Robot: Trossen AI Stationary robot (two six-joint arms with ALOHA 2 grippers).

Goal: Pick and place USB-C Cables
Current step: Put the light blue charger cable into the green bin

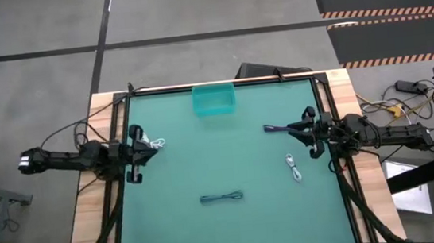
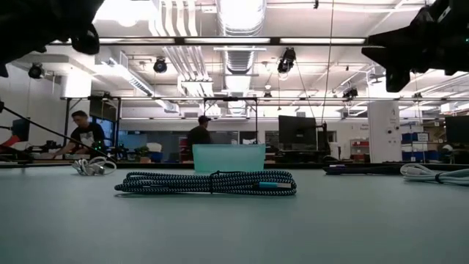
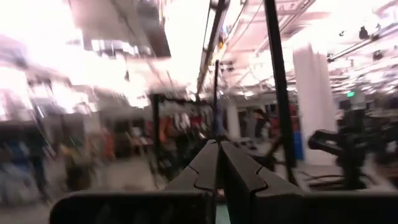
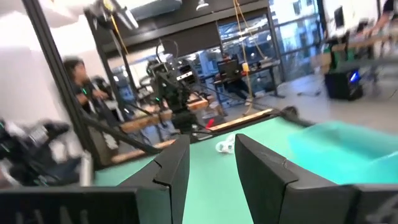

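Four bundled cables lie flat on the teal table. A dark braided one (image 1: 221,197) (image 2: 209,182) rests near the near edge's middle. One white cable (image 1: 154,143) (image 2: 91,167) lies at the left, and another white one (image 1: 294,167) (image 2: 432,174) at the right. My left gripper (image 1: 144,148) (image 3: 219,146) is shut, raised above the table beside the left white cable and pointing toward the table's right. My right gripper (image 1: 291,130) (image 4: 211,140) is open, raised at the right side and pointing left. The left white cable (image 4: 225,146) shows far beyond its fingers.
A teal bin (image 1: 213,99) (image 2: 229,157) stands at the middle of the far edge. A thin dark cable with a purple end (image 1: 270,128) (image 2: 337,168) lies just ahead of the right gripper. People work in the room behind the table.
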